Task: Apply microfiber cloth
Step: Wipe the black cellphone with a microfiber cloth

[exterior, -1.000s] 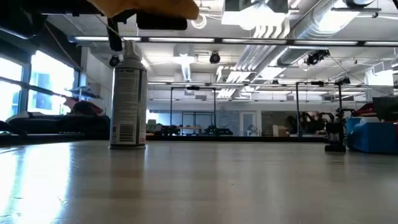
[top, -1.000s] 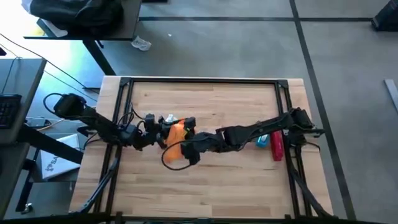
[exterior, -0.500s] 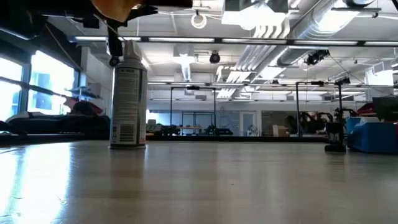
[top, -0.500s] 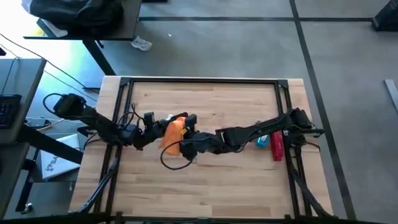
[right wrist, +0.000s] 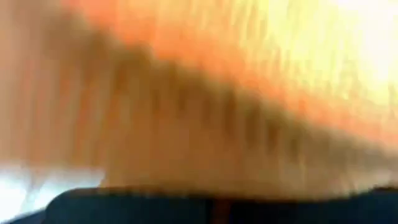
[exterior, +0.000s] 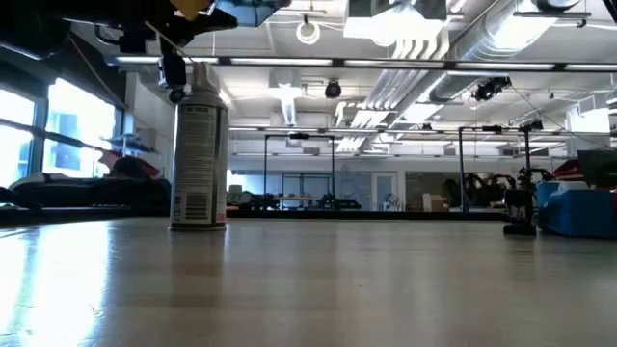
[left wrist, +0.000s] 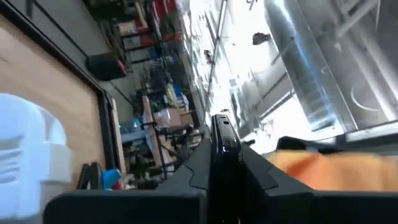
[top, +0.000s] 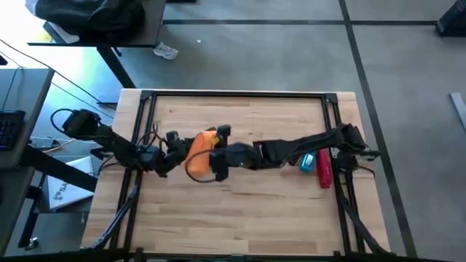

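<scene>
You're mid-wipe here: your right gripper (top: 212,161) looks clamped on the microfiber cloth (top: 198,154) near the desk's (top: 255,211) middle, against whatever the left gripper (top: 173,140) holds (can't tell its fingers), so next probably just rub gently.

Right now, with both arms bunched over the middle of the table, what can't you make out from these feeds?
- Right gripper: high view, too small to show its fingers; its wrist view is filled by the blurred orange microfiber cloth.
- Left gripper: it holds a thin dark thing edge-on, which cannot be identified.
- Low view: the arms are cut off at the top edge, so contact between cloth and the dark thing is unseen.
- Spray can: label too small to read.
</scene>
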You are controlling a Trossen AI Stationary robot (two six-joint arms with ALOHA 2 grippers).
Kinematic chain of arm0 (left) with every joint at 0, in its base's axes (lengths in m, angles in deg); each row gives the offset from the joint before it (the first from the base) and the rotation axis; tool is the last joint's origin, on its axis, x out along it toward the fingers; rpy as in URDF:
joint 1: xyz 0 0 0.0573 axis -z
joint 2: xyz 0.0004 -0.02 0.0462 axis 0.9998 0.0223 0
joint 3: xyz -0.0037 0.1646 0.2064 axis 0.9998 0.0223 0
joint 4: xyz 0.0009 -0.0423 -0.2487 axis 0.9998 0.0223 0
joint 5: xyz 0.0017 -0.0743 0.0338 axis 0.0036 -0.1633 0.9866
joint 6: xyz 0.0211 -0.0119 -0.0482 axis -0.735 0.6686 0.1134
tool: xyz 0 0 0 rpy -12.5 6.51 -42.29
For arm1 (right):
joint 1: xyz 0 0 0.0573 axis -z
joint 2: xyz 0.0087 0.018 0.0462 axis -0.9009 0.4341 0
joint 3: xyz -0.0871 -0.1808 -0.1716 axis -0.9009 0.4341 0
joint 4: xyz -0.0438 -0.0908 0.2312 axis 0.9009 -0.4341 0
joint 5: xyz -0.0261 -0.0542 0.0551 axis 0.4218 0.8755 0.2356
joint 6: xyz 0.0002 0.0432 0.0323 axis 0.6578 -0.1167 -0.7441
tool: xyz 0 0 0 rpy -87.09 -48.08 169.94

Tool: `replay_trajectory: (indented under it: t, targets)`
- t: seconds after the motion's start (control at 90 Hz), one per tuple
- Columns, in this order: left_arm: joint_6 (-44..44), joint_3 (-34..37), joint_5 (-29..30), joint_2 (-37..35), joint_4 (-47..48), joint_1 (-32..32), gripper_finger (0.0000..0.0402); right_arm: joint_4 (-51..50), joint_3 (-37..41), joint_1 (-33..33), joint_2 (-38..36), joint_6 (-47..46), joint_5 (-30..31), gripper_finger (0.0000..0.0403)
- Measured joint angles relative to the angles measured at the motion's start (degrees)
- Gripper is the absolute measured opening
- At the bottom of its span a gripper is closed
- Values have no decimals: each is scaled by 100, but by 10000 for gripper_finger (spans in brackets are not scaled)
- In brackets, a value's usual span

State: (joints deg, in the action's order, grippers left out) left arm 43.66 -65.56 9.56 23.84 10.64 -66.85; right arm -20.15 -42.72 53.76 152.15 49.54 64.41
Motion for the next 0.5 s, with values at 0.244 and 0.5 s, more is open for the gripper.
replay_trajectory:
  t: [0.244,0.5]
  targets:
    - [134,0,148,2,33,-33,15,-584,-85,51,-58,-157,-1443,0]
    - [175,-13,209,0,-96,-128,15,-804,-80,99,-344,-530,-452,0]
